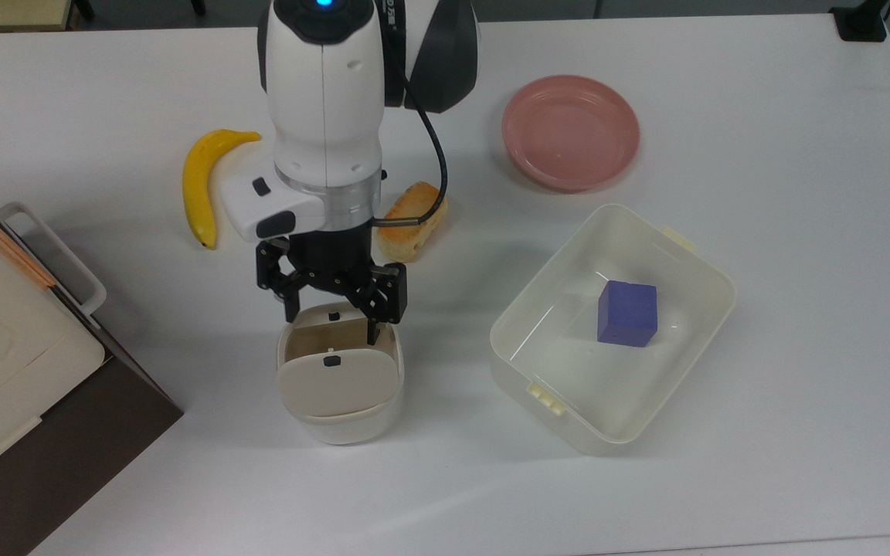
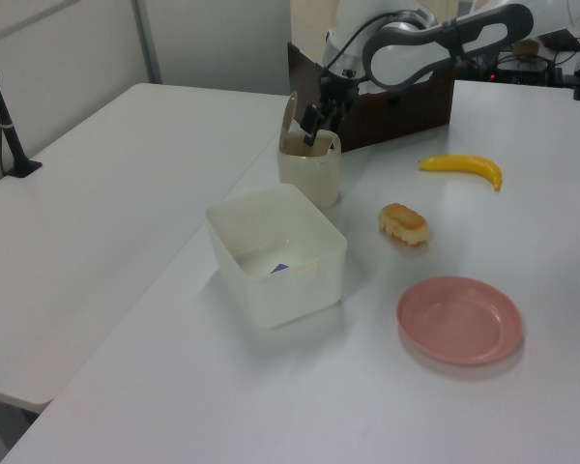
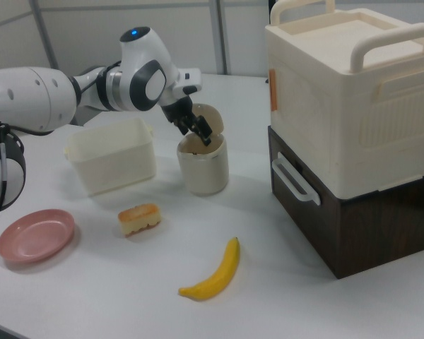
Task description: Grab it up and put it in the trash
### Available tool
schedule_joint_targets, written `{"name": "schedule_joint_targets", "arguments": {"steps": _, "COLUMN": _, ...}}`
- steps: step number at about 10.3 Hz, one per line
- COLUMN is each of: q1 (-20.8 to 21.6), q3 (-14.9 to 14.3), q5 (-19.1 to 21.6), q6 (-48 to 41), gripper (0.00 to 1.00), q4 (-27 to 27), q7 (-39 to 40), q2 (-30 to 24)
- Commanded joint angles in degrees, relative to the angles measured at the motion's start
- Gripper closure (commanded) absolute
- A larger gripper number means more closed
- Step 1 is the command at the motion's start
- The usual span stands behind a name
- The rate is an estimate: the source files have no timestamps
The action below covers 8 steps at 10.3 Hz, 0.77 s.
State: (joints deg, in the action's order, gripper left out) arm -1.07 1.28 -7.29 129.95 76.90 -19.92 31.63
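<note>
The small cream-white bin (image 1: 339,386) stands at the table's front middle, its beige swing lid tipped so the far half of the mouth is uncovered. My gripper (image 1: 333,316) hangs just above that opening, open, with nothing between its fingers. The white paper wad is hidden; the brown inside of the bin is all that shows through the opening. In the left view the gripper (image 2: 314,121) is over the bin (image 2: 309,179). In the right view the gripper (image 3: 196,127) sits at the bin's (image 3: 203,169) rim.
A bread roll (image 1: 412,224) lies just right of the arm, a banana (image 1: 199,189) to the top view's left, and a pink plate (image 1: 571,131) at the back. A cream tub (image 1: 568,367) holding a blue cube (image 1: 627,312) stands right of the bin. A large box (image 1: 5,340) fills the top view's left edge.
</note>
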Motion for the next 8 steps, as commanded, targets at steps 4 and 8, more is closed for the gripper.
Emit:
{"name": "schedule_joint_targets", "arguments": {"steps": 4, "q1": -2.3, "q3": -0.6, "q5": 0.9, "q6": -18.1, "gripper": 0.00, "q4": 0.8, "q7": -2.7, "q2": -12.3}}
{"name": "schedule_joint_targets", "arguments": {"steps": 8, "q1": -6.3, "q3": -0.8, "q5": 6.5, "q6": -34.1, "gripper": 0.00, "q4": 2.1, "q7": 9.6, "q2": -23.0}}
